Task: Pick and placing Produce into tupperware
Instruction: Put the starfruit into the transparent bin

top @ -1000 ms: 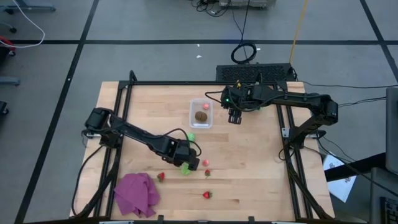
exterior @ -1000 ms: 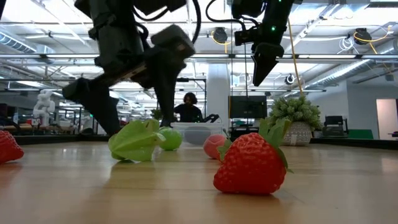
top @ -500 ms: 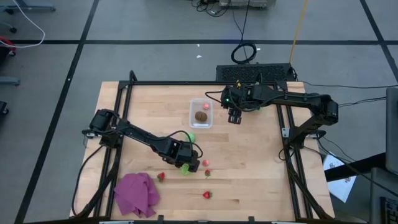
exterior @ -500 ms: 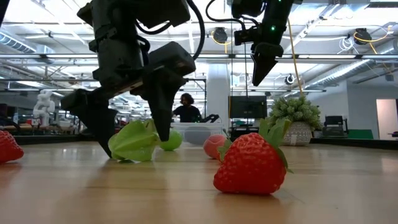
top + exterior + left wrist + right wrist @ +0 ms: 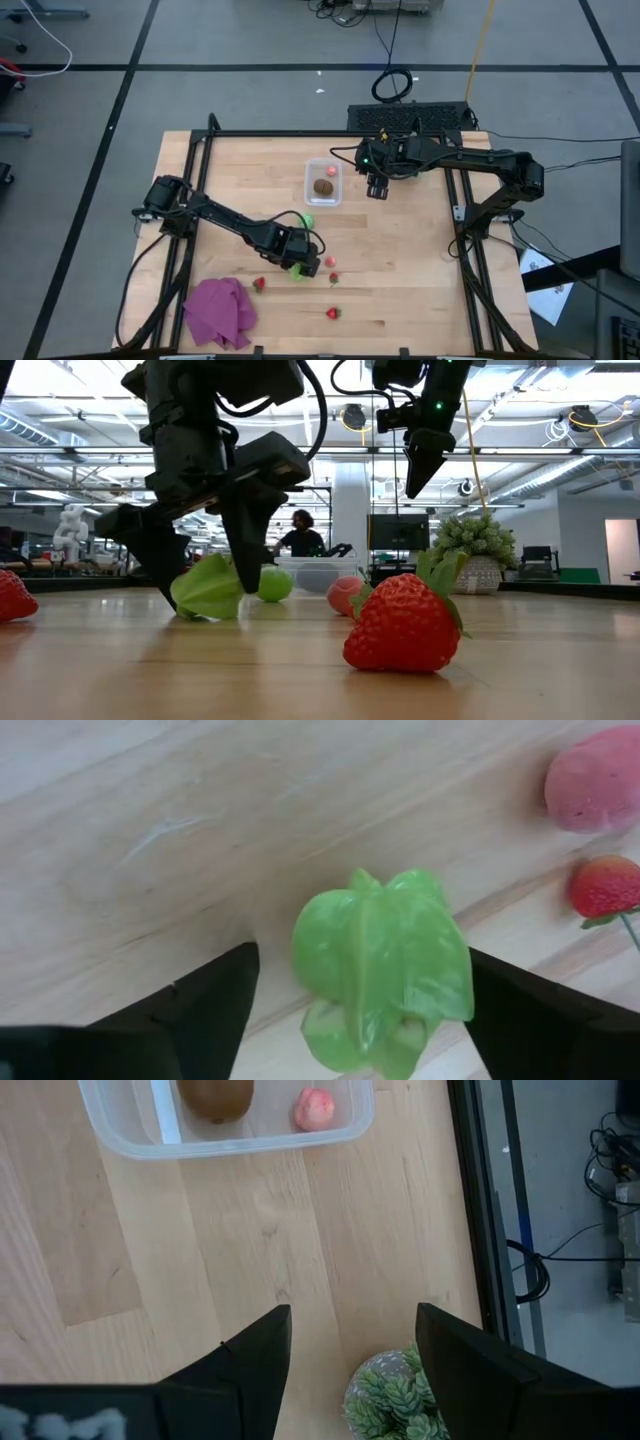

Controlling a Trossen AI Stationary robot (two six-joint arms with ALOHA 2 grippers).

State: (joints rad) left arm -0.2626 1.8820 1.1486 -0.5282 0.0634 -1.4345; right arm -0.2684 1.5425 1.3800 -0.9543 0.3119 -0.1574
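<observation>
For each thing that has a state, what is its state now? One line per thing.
Left gripper: open, low around the star fruit.
Star fruit: on the table, between the open fingers, not lifted.
Right gripper: open, empty, raised beside the tupperware.
Tupperware: open, holding a kiwi and a pink piece.

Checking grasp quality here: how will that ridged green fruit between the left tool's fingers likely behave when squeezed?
The ridged green fruit looks glossy, so probably slippery. Its ribs may let it twist between the open left tool. It appears a light toy, so unlikely to roll far.
</observation>
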